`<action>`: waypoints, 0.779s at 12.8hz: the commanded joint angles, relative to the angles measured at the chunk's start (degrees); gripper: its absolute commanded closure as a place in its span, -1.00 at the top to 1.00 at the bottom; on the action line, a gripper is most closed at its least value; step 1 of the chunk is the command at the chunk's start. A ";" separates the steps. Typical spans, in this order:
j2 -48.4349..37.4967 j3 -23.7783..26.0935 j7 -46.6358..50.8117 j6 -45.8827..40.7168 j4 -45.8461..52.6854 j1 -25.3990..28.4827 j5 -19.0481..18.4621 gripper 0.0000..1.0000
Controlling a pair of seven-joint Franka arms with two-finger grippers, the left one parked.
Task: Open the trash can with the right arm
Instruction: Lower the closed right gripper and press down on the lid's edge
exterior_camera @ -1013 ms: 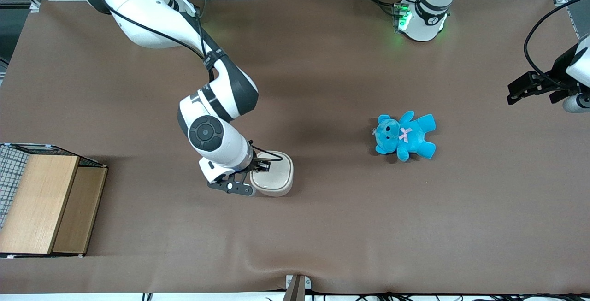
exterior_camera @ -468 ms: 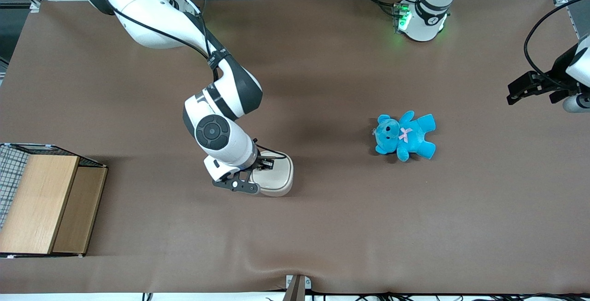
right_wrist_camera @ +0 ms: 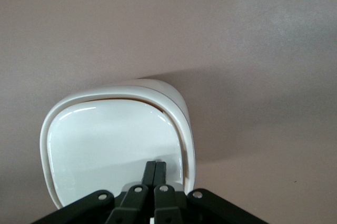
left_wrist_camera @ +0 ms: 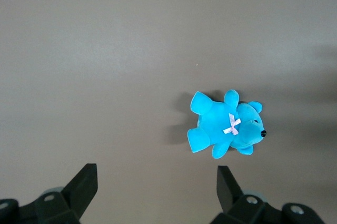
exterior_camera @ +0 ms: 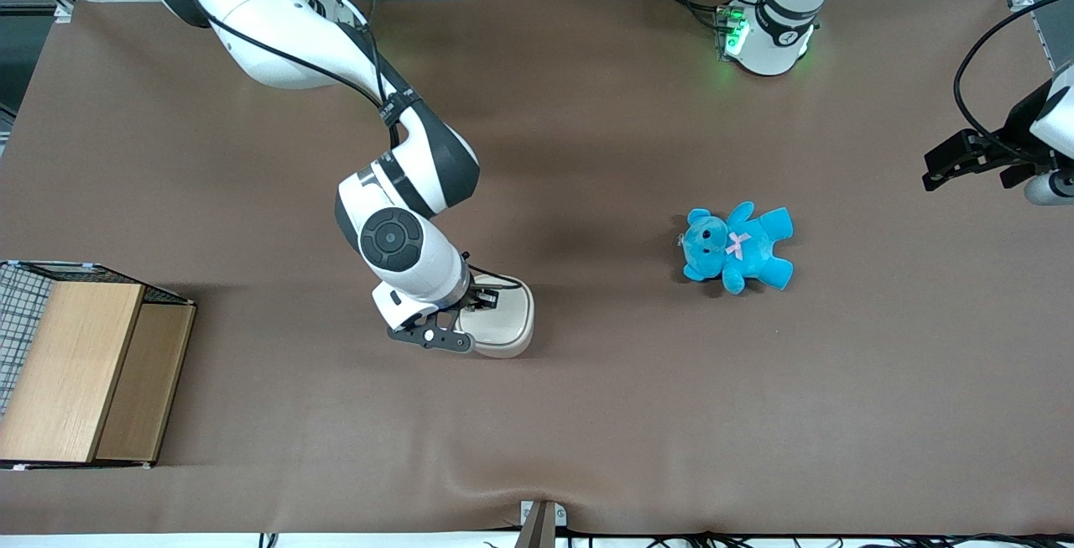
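With lid [right_wrist_camera: 113, 142] down, gripper [right_wrist_camera: 155, 170] on trash can [exterior_camera: 503, 321]

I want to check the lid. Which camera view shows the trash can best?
The right wrist view: the trash can takes up its lower left part, with the shut gripper on its lid. In the front view the right arm partly covers it. The left wrist view misses it.

Gripper [right_wrist_camera: 156, 170]: fingers together, on trash can [exterior_camera: 501, 318] lid. Teddy [exterior_camera: 737, 247]: toward parked arm's end. Wooden box [exterior_camera: 80, 367]: toward working arm's end.
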 commanded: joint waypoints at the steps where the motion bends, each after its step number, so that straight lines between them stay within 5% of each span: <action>1: 1.68 -0.34 1.32 -0.28 1.81 0.75 -1.74 -1.00; 8: 2.39 -0.34 1.58 0.34 1.81 1.11 -2.18 -1.00; 10: 2.56 -0.34 2.90 0.86 1.72 1.63 -4.80 -1.00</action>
